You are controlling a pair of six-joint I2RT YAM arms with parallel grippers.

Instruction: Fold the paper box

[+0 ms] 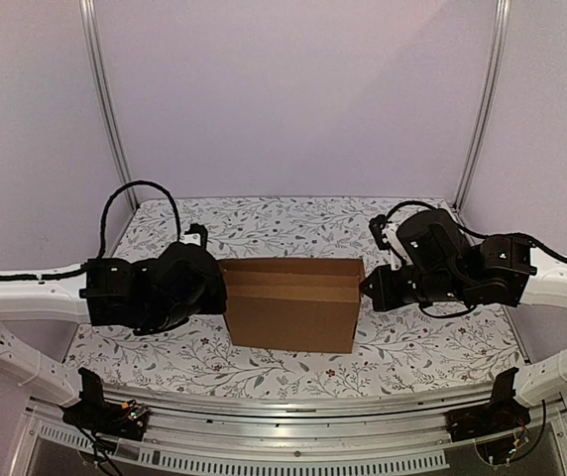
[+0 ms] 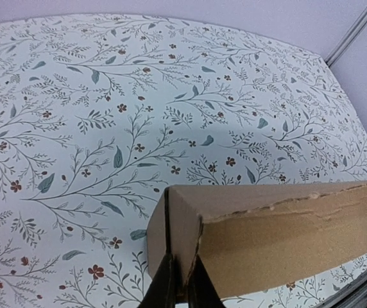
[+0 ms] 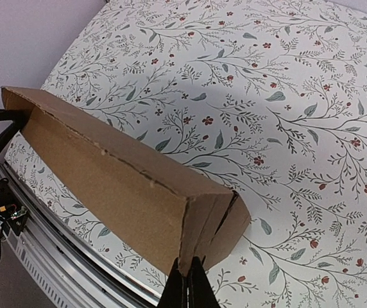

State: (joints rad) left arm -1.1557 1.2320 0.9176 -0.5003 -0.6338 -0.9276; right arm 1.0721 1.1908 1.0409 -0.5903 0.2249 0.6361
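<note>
While held endwise, one paper box (image 1: 293, 315)

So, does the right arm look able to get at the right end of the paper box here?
Yes, apparently: the right gripper sits at that end of the paper box, closed on the end flap's edge, nothing in between. The left gripper pinches the opposite end.

No readable text, labels, brands or numbers; paper box (image 1: 291, 307) plain brown, tablecloth (image 1: 264, 223) under it only floral print.
</note>
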